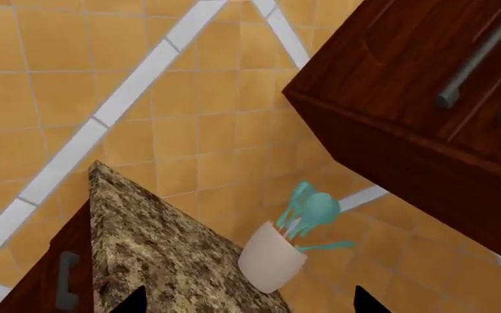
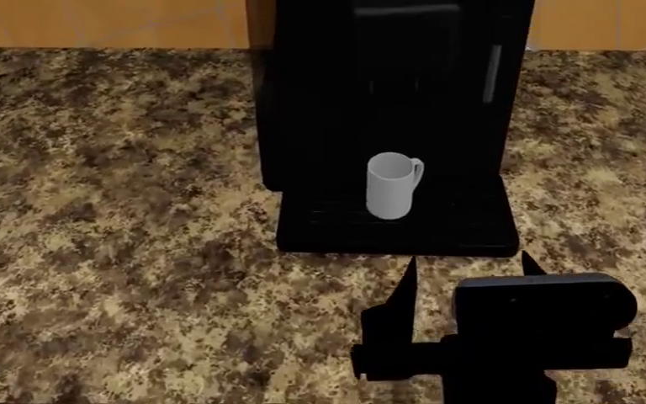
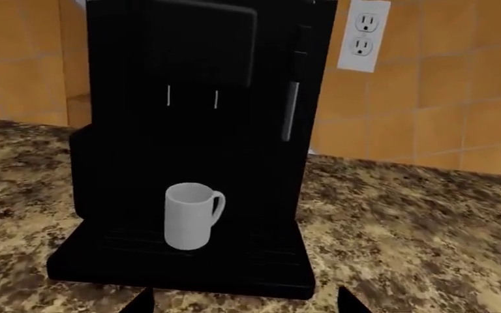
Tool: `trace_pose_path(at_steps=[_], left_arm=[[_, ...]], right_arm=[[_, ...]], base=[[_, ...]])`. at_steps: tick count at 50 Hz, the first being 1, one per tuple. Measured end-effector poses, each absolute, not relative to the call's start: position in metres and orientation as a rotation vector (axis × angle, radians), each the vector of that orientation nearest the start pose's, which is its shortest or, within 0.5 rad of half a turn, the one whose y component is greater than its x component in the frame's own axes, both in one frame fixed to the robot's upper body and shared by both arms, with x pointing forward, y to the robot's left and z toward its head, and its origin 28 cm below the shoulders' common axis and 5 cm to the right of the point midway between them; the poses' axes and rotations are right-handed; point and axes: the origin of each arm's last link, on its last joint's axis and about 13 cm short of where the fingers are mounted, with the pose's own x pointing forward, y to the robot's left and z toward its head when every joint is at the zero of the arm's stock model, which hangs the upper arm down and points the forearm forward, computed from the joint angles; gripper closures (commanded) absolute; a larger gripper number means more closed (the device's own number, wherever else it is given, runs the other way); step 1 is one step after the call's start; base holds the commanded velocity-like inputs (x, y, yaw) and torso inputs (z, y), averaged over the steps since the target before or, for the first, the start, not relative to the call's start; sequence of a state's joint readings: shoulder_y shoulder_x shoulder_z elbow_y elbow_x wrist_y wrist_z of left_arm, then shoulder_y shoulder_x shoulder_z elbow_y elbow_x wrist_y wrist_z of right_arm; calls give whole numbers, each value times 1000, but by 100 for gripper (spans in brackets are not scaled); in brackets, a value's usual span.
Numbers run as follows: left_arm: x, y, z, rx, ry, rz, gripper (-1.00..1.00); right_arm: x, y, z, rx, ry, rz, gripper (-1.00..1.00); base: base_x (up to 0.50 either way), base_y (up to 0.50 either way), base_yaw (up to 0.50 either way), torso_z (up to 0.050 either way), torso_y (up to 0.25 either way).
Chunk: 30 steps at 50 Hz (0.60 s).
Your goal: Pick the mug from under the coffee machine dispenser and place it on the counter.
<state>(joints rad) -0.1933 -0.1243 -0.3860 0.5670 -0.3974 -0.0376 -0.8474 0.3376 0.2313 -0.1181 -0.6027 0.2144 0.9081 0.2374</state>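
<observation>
The white-grey mug (image 2: pixel 390 186) stands upright on the drip tray of the black coffee machine (image 2: pixel 390 84), under its head block, handle to the right. It also shows in the right wrist view (image 3: pixel 190 215), with the machine (image 3: pixel 203 98) behind it. My right gripper (image 2: pixel 467 273) is open and empty, just in front of the tray and slightly right of the mug, over the speckled counter (image 2: pixel 110 236). Its fingertips (image 3: pixel 141 302) show spread wide apart. My left gripper (image 1: pixel 248 303) is open and empty, away from the machine, over a counter corner (image 1: pixel 159 254).
A white utensil holder (image 1: pixel 273 257) with teal utensils stands by the counter corner near the left gripper. A dark wood wall cabinet (image 1: pixel 425 98) hangs close by. A wall socket (image 3: pixel 362 36) sits on the tiled wall right of the machine.
</observation>
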Motion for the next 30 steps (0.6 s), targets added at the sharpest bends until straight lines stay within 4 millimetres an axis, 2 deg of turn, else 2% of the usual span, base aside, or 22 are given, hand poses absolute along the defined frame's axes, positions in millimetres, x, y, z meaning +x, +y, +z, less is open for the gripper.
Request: trace_pose_path(at_steps=[21, 30], left_arm=[[210, 289, 178, -510, -676, 997, -100], [210, 289, 178, -509, -674, 998, -100]], right_arm=[[234, -110, 145, -110, -4, -34, -100], [231, -111, 146, -59, 40, -13, -100]], base=[[427, 146, 0, 0, 0], [6, 0, 0, 0, 0]])
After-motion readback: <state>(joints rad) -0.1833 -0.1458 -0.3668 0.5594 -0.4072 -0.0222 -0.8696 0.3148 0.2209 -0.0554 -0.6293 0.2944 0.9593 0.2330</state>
